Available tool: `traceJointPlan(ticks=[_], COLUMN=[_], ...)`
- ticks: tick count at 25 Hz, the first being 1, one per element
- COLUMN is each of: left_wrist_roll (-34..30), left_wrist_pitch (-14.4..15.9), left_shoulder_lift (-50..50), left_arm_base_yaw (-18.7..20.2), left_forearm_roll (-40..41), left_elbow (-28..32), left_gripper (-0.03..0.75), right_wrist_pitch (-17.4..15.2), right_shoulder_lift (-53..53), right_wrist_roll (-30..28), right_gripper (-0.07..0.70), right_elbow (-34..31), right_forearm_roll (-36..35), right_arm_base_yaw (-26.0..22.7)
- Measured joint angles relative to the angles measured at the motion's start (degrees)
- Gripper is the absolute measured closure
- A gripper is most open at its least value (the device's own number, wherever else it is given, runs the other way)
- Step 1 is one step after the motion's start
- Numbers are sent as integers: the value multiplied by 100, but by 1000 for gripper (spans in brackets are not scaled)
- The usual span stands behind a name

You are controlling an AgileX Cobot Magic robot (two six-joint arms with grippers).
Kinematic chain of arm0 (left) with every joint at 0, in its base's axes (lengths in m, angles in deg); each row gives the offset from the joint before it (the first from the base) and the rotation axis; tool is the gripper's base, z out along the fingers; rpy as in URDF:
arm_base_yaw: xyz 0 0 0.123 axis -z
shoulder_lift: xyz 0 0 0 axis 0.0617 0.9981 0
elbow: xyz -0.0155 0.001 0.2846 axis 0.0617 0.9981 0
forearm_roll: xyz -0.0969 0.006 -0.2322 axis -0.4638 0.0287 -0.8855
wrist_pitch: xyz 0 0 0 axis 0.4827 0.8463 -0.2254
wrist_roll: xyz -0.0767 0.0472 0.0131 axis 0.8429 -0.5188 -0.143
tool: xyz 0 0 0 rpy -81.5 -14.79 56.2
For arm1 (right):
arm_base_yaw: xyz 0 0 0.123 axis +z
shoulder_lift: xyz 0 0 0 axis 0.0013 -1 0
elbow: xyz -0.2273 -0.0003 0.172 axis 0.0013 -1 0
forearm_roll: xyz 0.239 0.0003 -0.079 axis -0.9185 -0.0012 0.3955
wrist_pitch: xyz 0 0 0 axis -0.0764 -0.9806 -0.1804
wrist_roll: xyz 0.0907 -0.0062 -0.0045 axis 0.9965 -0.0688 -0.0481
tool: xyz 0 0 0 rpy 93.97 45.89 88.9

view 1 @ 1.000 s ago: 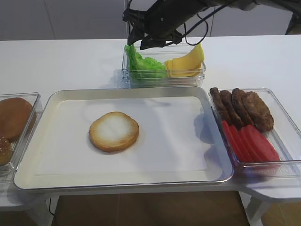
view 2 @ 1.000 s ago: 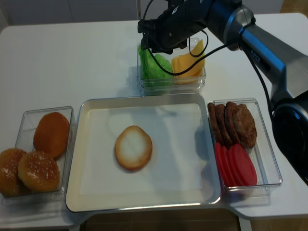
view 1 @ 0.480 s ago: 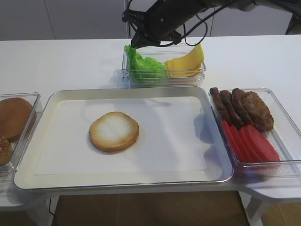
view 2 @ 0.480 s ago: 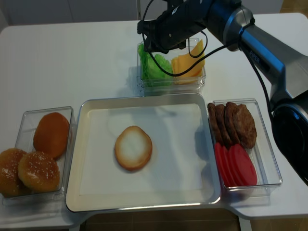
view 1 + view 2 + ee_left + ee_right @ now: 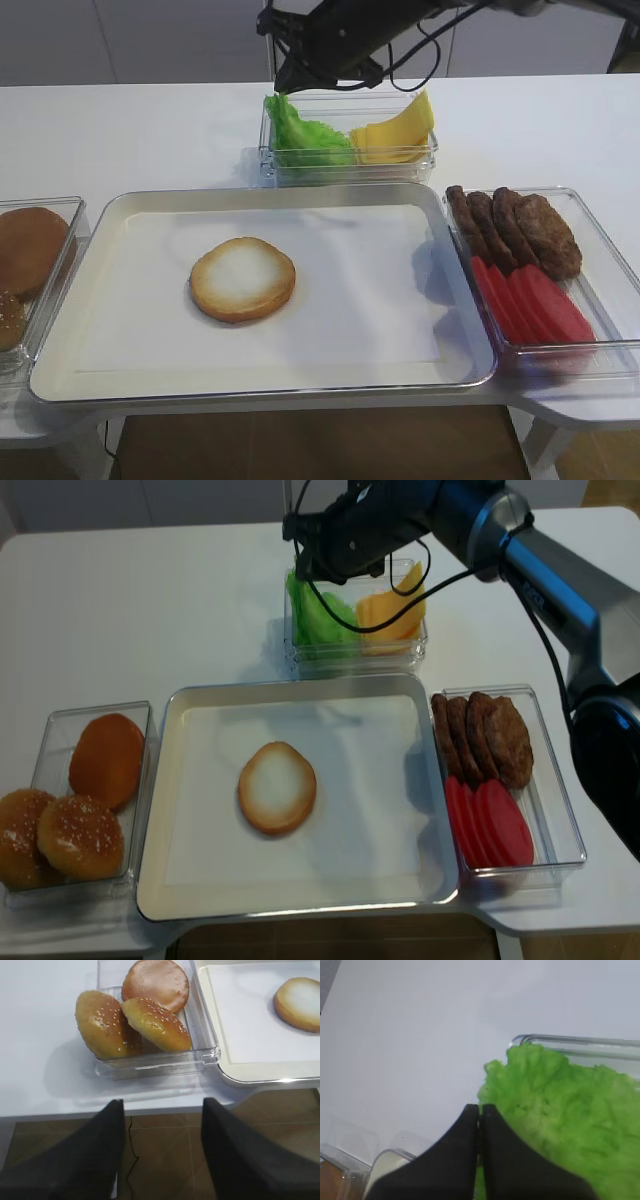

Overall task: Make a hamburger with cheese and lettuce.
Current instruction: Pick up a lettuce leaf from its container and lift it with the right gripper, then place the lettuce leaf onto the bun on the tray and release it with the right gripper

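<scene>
Pinched together with no gap showing in the wrist view, the right gripper has its two black jaws closed on the upper edge of the lettuce — the green ruffled leaf spreads away to the right of the jaws and above their tips, and a sliver of green shows between the finger bases. In the high view the leaf stands up at the left end of the clear tub, directly under the jaws. Beside it in the same tub, further right of the jaws, lean the yellow cheese slices. The hamburger, only a pale-faced bun half with nothing stacked on it, lies well apart from the jaws, on the white paper of the metal tray, nearer the camera and a little left.

Right of the tray stands a clear bin with brown patties at its far end and red tomato slices at its near end. Left of the tray another clear box holds the domed buns, two seeded and one smooth.

Left gripper — its dark fingers are spread wide apart, holding nothing, hovering off the table's near edge; the box of buns lies just ahead of the fingertips, the tray corner ahead and to the right.
</scene>
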Motion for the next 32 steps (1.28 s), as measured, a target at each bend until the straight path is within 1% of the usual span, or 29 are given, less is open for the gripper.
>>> traceJointPlan(ticks=[5,7,11,14,21,23,26,28,30,32], left_wrist_roll=[0,0,0,0,0,0,0,0,0,0], left_wrist_pitch=[0,0,0,0,0,0,0,0,0,0], left_shoulder_lift=[0,0,0,0,0,0,0,0,0,0], left_arm_base_yaw=[0,0,0,0,0,0,0,0,0,0], left_forearm_roll=[-8,-8,-8,-8,-21,-21,-21,-21,-21,-21], left_elbow=[0,0,0,0,0,0,0,0,0,0], left_gripper=[346,346,346,346,346,346,346,346,346,346], right_wrist_pitch=[-67,-143,-413,-663,-1446,-1592,-1678,-1715,-1715,-1615], right_shoulder_lift=[263,376,642,874,1626,1834,2207,2468,2698,2939], right_wrist_roll=[0,0,0,0,0,0,0,0,0,-51], right_gripper=[628,628,629,629,629,629,629,629,629,629], right_elbow=[0,0,0,0,0,-16,-320,-675,-1064,-1534], right_forearm_roll=[191,239,318,388,668,689,689,689,689,689], right_arm_base_yaw=[0,0,0,0,0,0,0,0,23,89])
